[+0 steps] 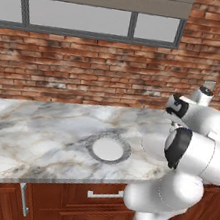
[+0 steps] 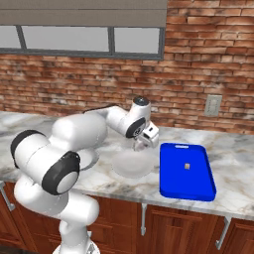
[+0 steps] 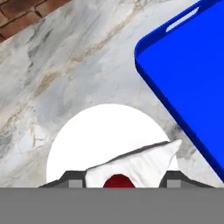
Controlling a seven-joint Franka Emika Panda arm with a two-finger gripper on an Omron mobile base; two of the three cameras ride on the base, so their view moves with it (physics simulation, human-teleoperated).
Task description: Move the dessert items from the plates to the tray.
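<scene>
The marble counter (image 2: 233, 158) runs along under the brick wall (image 2: 198, 74) and carries everything I work on. On it, to my right in the right base view, lies the blue tray (image 2: 198, 186), its handle cutout toward the wall, and the small tan morsel (image 2: 187, 166) rests on its floor near the middle. Just left of the tray, apart from it by a strip of marble, sits the plain plate (image 2: 130, 167), and my arm reaches out over its far edge. The grey-rimmed plate (image 1: 108, 149) lies farther along the counter, well apart from the tray, with bare white in its centre. My gripper (image 2: 144, 140) hangs above the plain plate's back rim. In the hand view my fingers (image 3: 72, 180) stand on either side of the white cake bit (image 3: 144, 164) with its red top, clasped around it, with the plain plate directly behind and the tray's corner beside it.
</scene>
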